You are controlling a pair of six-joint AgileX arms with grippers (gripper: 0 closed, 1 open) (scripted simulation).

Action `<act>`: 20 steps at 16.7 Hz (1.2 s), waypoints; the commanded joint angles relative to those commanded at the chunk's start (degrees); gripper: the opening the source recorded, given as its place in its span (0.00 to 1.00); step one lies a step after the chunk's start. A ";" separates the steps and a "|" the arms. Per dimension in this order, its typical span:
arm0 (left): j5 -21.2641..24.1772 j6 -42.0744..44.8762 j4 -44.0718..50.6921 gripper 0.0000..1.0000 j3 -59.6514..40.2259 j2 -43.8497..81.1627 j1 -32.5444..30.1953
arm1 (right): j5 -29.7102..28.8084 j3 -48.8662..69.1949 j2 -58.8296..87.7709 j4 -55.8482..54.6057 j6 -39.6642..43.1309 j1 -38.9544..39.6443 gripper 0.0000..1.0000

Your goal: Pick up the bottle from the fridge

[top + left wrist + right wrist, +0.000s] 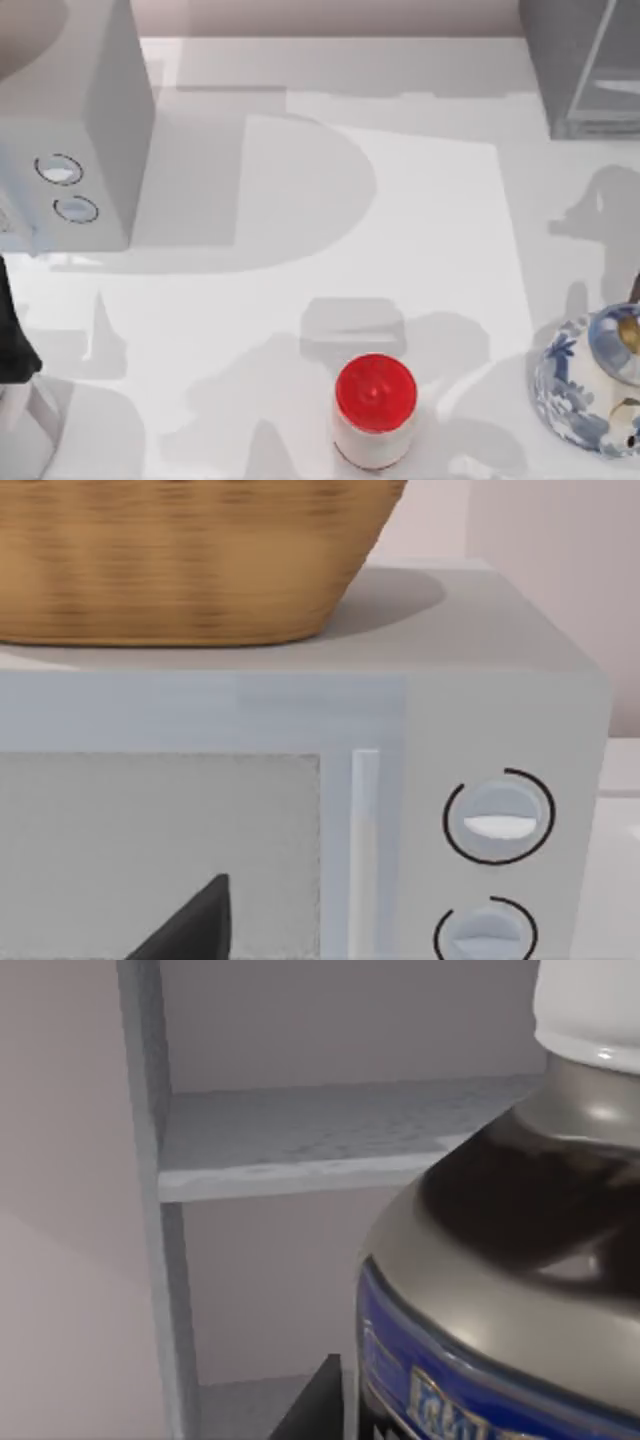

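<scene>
Inside the fridge point(300, 1140), far right of the table, my right gripper's camera sits close against the upright bottle point(500, 1290), white cap up, in front of a shelf. I cannot tell how its fingers stand. My left arm idles by the microwave point(500, 710).

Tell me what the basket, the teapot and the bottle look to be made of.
Basket: woven wicker or cane, matt tan, going by the ribbed weave. Teapot: glazed ceramic, likely porcelain, glossy white with blue painted pattern. Bottle: seemingly dark glass or glossy plastic, judging by the bright highlights on its shoulder, with a white cap and a blue label.
</scene>
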State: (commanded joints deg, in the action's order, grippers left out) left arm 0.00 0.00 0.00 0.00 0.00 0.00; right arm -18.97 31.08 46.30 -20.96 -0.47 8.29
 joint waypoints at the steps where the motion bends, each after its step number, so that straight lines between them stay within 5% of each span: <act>1: 0.00 0.00 0.00 1.00 0.00 0.00 0.00 | -2.22 2.78 7.18 -2.24 -0.05 1.94 0.00; 10: 0.00 0.00 0.00 1.00 0.00 0.00 0.00 | -20.82 23.57 61.93 -26.60 -0.07 25.95 0.00; 15: 0.00 0.00 0.00 1.00 0.00 0.00 0.00 | -26.45 30.02 73.15 -36.48 0.30 35.42 0.00; 20: 0.00 0.00 0.00 1.00 0.00 0.00 0.00 | -26.49 30.06 73.54 -36.82 0.18 35.74 0.00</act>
State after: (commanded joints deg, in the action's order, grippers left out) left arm 0.00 0.00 0.00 0.00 0.00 0.00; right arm -45.47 61.13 119.85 -57.78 -0.30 44.03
